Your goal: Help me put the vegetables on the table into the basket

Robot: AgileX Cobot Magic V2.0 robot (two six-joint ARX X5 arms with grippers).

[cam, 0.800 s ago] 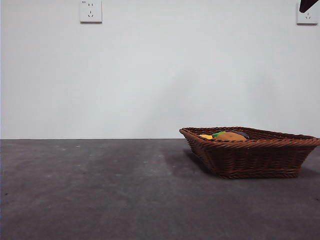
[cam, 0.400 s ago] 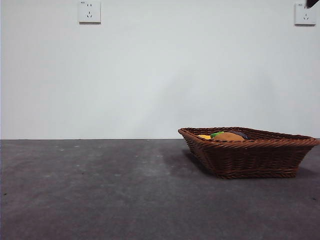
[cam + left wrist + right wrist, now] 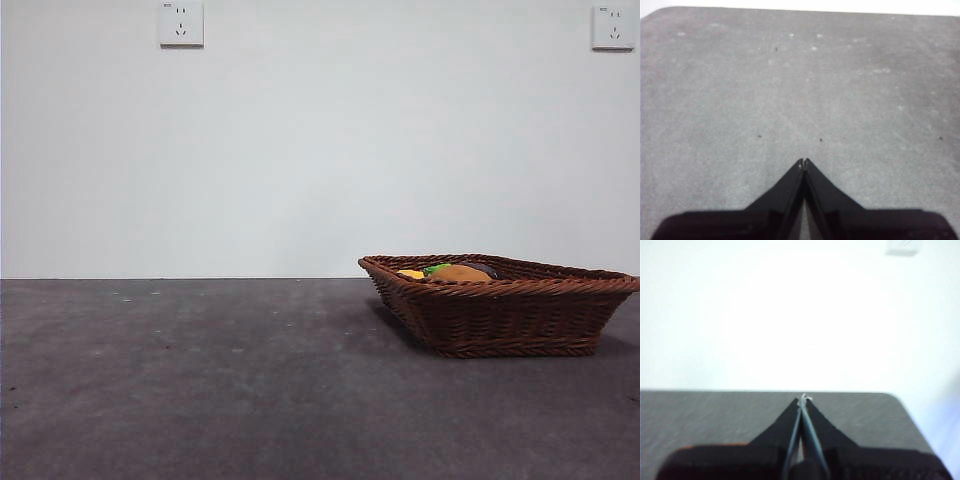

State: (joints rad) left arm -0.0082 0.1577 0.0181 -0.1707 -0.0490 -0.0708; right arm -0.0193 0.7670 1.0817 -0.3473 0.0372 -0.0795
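The left gripper [image 3: 804, 161] has its two black jaws pressed together tip to tip, holding nothing, over a bare stretch of the table [image 3: 790, 90]; the right gripper [image 3: 803, 398] is likewise closed and empty, its tips meeting over the table's far edge with the white wall [image 3: 790, 315] beyond. Neither arm shows in the front view. There the white wall [image 3: 300, 150] fills the upper half, and the dark grey, mottled table [image 3: 200, 380] spreads across the lower half. The dark brown woven wicker basket [image 3: 500, 315] stands on the table at the right side, its flared sides and braided rim facing the camera. All three vegetables lie inside it, only their tops showing above the rim: the orange-brown potato [image 3: 460, 273] in the middle, the yellow corn cob [image 3: 410, 273] just beside it on the left with a bit of green between them, and the dark purple eggplant [image 3: 483, 267] behind the potato on the right. Two white wall sockets sit high on the wall, one [image 3: 181, 23] at the left and one [image 3: 613, 26] at the right corner.
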